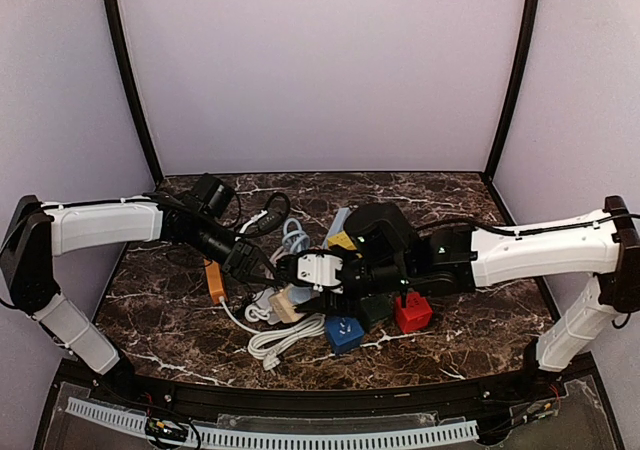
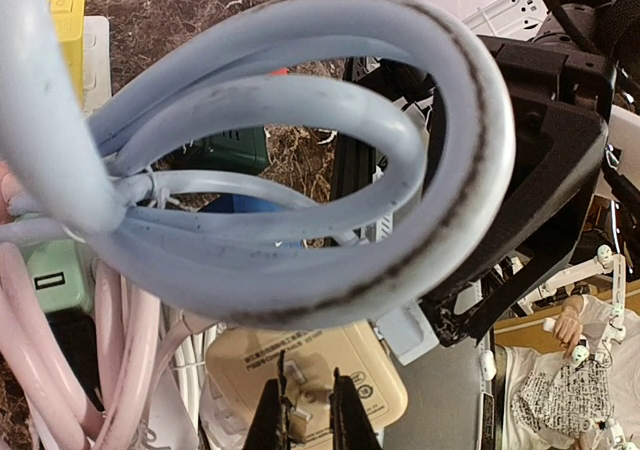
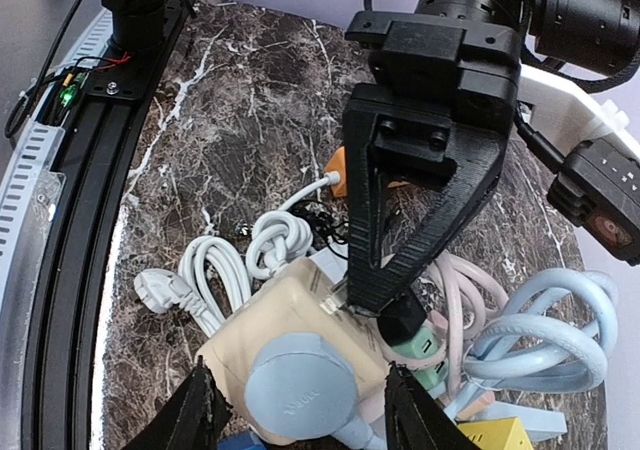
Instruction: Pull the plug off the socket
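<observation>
Showing only from the right wrist: right claw (image 3: 305, 420) half-wide, astride a round pale-blue plug (image 3: 300, 395) seated in a beige plastic socket block (image 3: 260, 320) on the dark marble table (image 3: 230, 120). Slightly open, tip against that block: left claw (image 3: 365, 308). From left wrist, mostly looped pale-blue cable (image 2: 300, 120).
</observation>
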You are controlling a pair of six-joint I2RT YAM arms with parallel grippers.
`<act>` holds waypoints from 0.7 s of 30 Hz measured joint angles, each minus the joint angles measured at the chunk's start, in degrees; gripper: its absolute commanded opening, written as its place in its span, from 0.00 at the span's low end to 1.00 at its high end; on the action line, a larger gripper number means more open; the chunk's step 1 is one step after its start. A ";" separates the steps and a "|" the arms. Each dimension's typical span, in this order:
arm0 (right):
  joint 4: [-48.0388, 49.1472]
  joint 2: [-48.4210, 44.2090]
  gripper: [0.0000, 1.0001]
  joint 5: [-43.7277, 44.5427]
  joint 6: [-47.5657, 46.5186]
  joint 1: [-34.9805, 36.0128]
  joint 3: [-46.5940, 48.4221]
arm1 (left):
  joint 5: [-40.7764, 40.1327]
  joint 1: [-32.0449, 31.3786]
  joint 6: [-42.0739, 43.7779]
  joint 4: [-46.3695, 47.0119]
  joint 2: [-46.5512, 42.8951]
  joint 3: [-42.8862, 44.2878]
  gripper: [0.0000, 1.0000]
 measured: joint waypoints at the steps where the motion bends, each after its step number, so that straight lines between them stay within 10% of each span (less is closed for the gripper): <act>1: 0.02 0.15 0.50 0.00 0.07 -0.31 0.22 | 0.00 0.00 0.02 0.00 0.00 0.00 0.01; 21: -2.12 4.00 0.33 -0.22 2.25 -1.09 3.17 | -0.24 0.07 0.39 -0.57 -0.72 -0.11 0.01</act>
